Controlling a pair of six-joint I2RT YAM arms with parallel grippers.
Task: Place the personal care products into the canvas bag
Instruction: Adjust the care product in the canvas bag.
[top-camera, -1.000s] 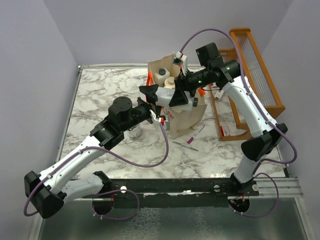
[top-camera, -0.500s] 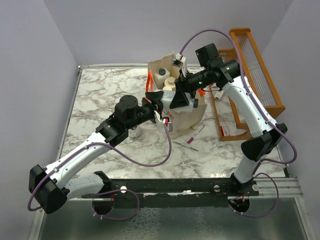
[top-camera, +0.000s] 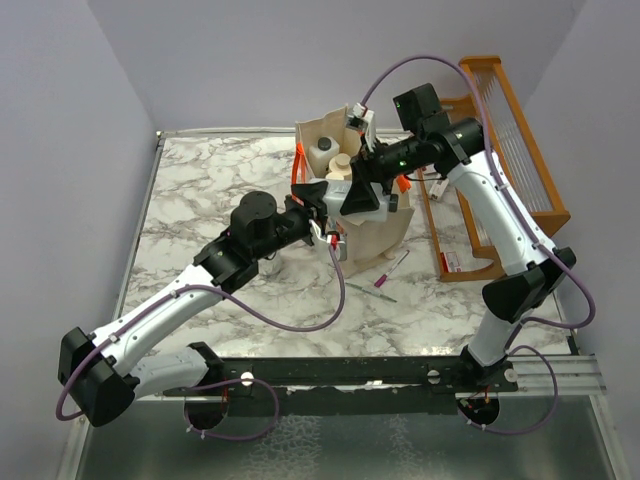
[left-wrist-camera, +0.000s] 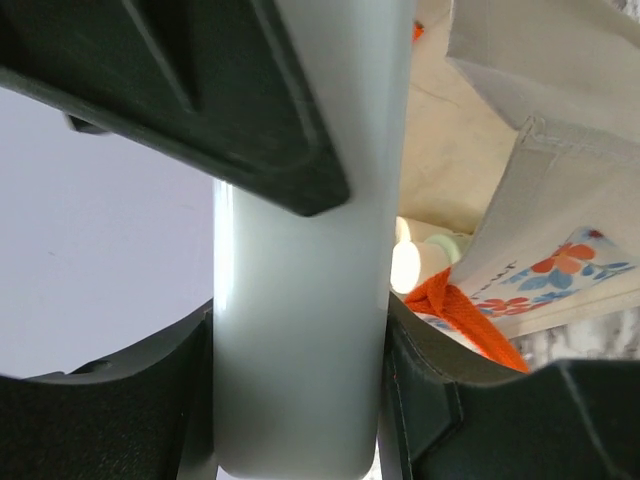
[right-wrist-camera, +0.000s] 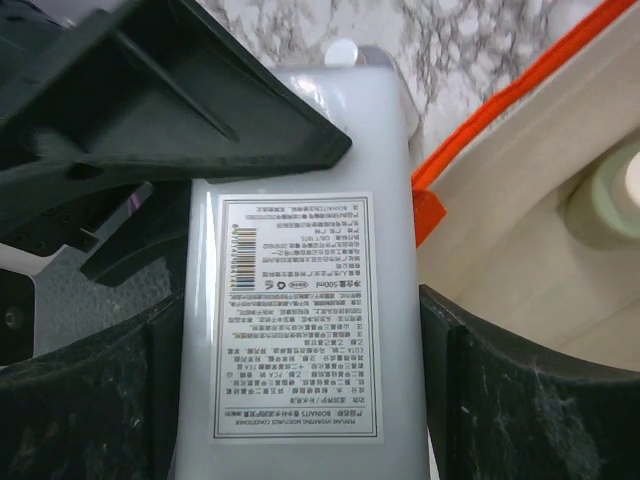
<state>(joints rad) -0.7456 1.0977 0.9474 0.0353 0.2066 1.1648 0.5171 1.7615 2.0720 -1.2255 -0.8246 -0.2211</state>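
Item: white bottle (right-wrist-camera: 300, 300), printed label, held in the air across the front of the canvas bag's opening, over the marble table (top-camera: 200, 190). Held by: right gripper (top-camera: 358, 200), clenched on its sides; left gripper (top-camera: 318, 203), fingers pressed to both flanks, no gap visible. Bag upright, orange trim, floral side; cream-capped bottle (top-camera: 341, 163) standing inside. To its right, apart: orange rack (top-camera: 520, 130).

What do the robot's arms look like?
The left arm and right arm are smooth white tubes with chunky black joints. A purple cable loops along each. Their fingers are black. The right one has a tiny green light.
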